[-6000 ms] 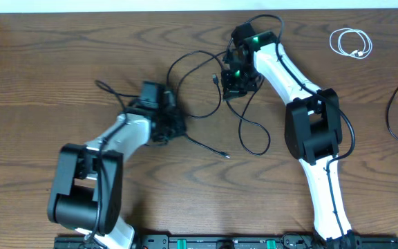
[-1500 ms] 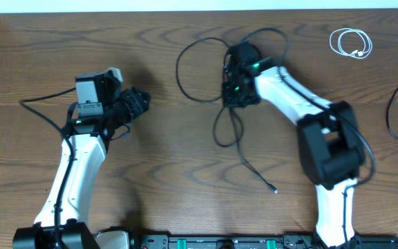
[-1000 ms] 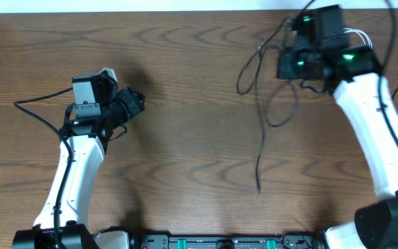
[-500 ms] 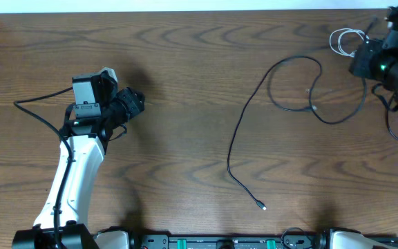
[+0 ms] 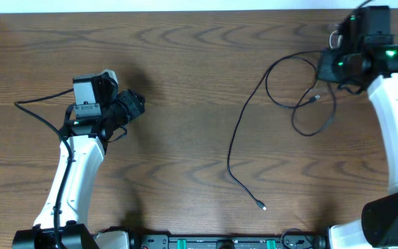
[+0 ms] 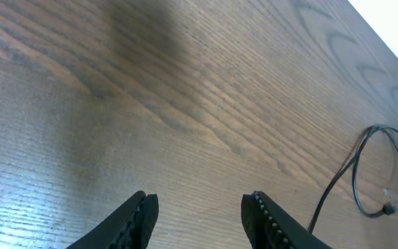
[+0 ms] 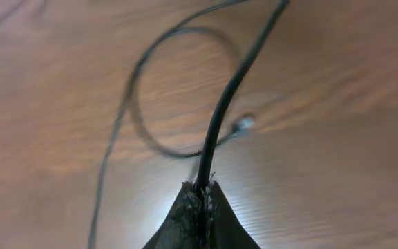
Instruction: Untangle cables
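The black cable [image 5: 244, 121] trails over the table from a plug end [image 5: 263, 206] near the front up to loops at the back right. My right gripper [image 5: 325, 67] is shut on it there. In the right wrist view the cable [image 7: 230, 90] rises straight out of the shut gripper [image 7: 201, 187], with a loop and a small plug [image 7: 242, 123] lying beyond. The white cable [image 5: 334, 34] is mostly hidden under the right wrist. My left gripper [image 5: 137, 105] hangs open and empty at the left [image 6: 199, 200], far from the black cable [image 6: 356, 173].
The left arm's own black wire [image 5: 40, 111] loops out to the left. The arms' base rail [image 5: 206, 242] runs along the front edge. The table's far edge meets a white wall [image 5: 185, 5].
The right arm swung to the far right with the black cable, then came back a little left. The cable now lies stretched out. The left arm has moved up and back to the left.
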Action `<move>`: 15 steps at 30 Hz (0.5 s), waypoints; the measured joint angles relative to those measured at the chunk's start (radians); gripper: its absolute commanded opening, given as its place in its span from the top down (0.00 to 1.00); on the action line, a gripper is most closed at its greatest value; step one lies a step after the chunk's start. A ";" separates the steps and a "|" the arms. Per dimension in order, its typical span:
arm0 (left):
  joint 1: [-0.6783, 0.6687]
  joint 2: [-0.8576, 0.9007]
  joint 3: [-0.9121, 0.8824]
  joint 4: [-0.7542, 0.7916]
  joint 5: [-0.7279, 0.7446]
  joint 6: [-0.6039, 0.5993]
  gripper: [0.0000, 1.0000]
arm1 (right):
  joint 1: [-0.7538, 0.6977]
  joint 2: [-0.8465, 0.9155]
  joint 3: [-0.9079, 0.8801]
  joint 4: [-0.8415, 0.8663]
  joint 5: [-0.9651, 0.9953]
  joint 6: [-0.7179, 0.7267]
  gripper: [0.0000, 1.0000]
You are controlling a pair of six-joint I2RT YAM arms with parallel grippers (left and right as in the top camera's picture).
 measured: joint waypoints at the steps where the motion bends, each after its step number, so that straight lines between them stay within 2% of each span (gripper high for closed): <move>1: 0.000 0.000 0.000 -0.001 0.000 0.000 0.55 | -0.028 -0.001 0.000 0.000 0.013 0.010 0.99; 8: 0.000 0.000 0.000 -0.003 -0.001 0.000 0.55 | -0.321 -0.002 0.000 0.006 0.084 0.038 0.99; 12: 0.000 0.000 0.000 -0.003 -0.002 0.000 0.55 | -0.534 -0.002 0.000 0.086 0.076 0.048 0.99; 15: 0.000 0.000 0.000 -0.003 -0.004 0.000 0.55 | -0.643 0.000 0.017 0.119 0.055 0.050 0.99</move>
